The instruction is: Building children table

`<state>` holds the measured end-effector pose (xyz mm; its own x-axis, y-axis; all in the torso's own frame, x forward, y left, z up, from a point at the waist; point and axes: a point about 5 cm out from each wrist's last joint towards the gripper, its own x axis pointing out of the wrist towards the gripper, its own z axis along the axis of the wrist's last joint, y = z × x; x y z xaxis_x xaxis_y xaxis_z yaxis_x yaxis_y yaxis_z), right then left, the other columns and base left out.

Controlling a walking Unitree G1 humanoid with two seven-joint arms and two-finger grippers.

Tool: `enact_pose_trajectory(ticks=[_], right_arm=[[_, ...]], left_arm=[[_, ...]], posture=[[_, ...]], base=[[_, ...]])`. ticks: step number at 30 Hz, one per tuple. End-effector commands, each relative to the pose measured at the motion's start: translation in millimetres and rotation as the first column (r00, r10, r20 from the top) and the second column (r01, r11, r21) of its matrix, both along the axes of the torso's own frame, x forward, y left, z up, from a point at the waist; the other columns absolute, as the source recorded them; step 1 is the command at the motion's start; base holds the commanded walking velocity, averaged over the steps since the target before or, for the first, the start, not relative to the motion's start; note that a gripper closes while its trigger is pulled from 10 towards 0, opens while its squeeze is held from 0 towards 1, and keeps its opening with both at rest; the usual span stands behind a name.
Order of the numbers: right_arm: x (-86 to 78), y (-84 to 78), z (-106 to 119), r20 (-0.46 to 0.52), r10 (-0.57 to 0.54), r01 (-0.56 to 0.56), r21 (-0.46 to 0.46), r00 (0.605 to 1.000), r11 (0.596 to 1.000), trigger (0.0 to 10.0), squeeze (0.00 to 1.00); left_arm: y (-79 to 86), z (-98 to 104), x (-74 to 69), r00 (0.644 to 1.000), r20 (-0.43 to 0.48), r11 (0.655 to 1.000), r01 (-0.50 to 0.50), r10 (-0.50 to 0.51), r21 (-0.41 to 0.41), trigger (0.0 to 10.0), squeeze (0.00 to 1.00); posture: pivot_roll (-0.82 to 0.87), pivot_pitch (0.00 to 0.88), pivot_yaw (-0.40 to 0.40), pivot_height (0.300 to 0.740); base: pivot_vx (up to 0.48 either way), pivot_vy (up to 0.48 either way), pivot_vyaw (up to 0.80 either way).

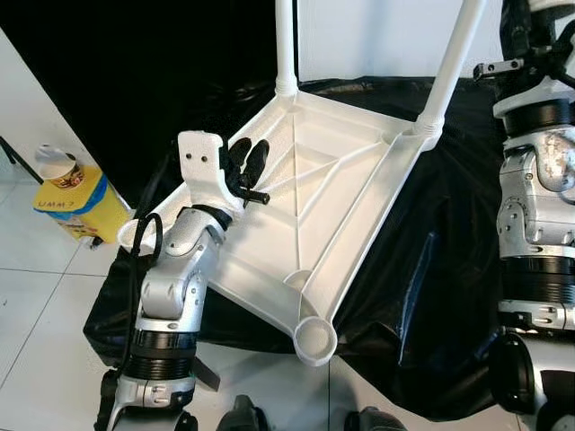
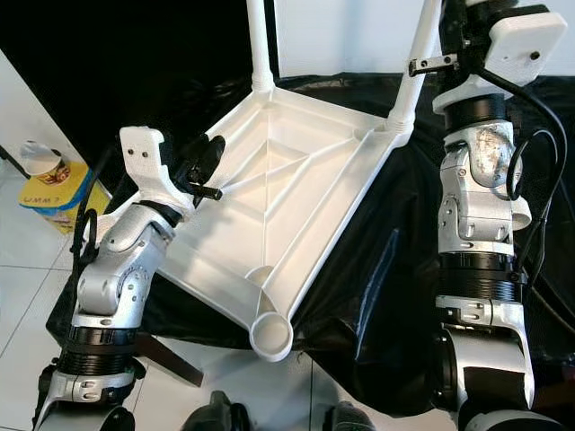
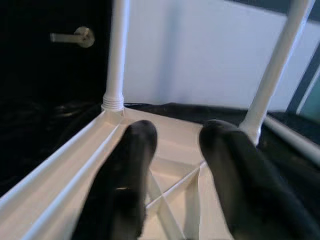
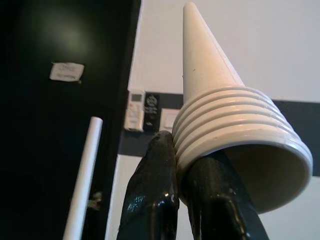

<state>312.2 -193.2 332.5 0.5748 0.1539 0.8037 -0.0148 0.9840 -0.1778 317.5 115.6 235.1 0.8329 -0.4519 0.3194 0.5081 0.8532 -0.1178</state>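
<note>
A table on white floor tiles [image 1: 36, 269] carries a black cloth [image 1: 422, 296], spread as a working mat against a black wall, presumably to protect the plastic. Item: white tabletop [image 1: 314, 197], laid upside down on the cloth, ribbed underside up so the corner sockets face upward for fitting legs. Two white legs [image 1: 286, 45] already stand in the far sockets; the near socket [image 1: 315, 341] is open, and the left-hand corner is hidden behind the arm. Left gripper [image 1: 247, 160]: hovering over the left edge of the tabletop, fingers [image 3: 135, 165] spread with nothing between them, likely placed to steady the piece. Right gripper [image 4: 192, 165]: raised high at the robot's right, fingers pressed onto the ridged wide end of a loose leg [image 4: 220, 115], tapered tip pointing away, held aloft probably ahead of seating it in an open socket. Adjacent: yellow box [image 1: 76, 205] with a small tub [image 1: 58, 166] on top, left of the cloth.
</note>
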Motion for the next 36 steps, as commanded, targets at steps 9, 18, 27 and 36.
enact_pose_trajectory(ticks=[9, 18, 27, 36], right_arm=[[-7.5, 29.8, -28, -0.116, 0.147, -0.156, -0.073, 0.982, 0.985, 10.0, 0.0], [-14.7, 43.7, -57, -0.234, 0.216, -0.244, -0.099, 0.948, 0.965, 10.0, 0.0], [-19.2, 53.9, -77, -0.333, 0.266, -0.325, -0.138, 0.905, 0.935, 10.0, 0.0], [-35.5, 71.0, -110, -0.491, 0.357, -0.486, -0.164, 0.795, 0.858, 10.0, 0.0]], left_arm=[[-16.7, 27, -10.8, 0.92, 0.065, 0.904, 0.391, -0.386, -0.171, 10.0, 0.22], [-17.1, 35, -20.0, 0.826, 0.103, 0.779, 0.559, -0.554, -0.284, 10.0, 1.0], [-15.9, 40, -23.9, 0.771, 0.111, 0.708, 0.623, -0.626, -0.332, 10.0, 0.32], [-19.5, 38, -22.0, 0.729, 0.083, 0.654, 0.653, -0.679, -0.382, 10.0, 0.0]], posture=[[0.02, 0.0, 0.005, 0.74], [0.01, 0.0, 0.006, 0.74], [0.01, 0.0, 0.007, 0.74], [-0.01, 0.024, 0.015, 0.74]], base=[[0.0, 0.0, 0.0], [0.0, 0.0, 0.0], [0.0, 0.0, 0.0], [0.0, 0.0, 0.0]])
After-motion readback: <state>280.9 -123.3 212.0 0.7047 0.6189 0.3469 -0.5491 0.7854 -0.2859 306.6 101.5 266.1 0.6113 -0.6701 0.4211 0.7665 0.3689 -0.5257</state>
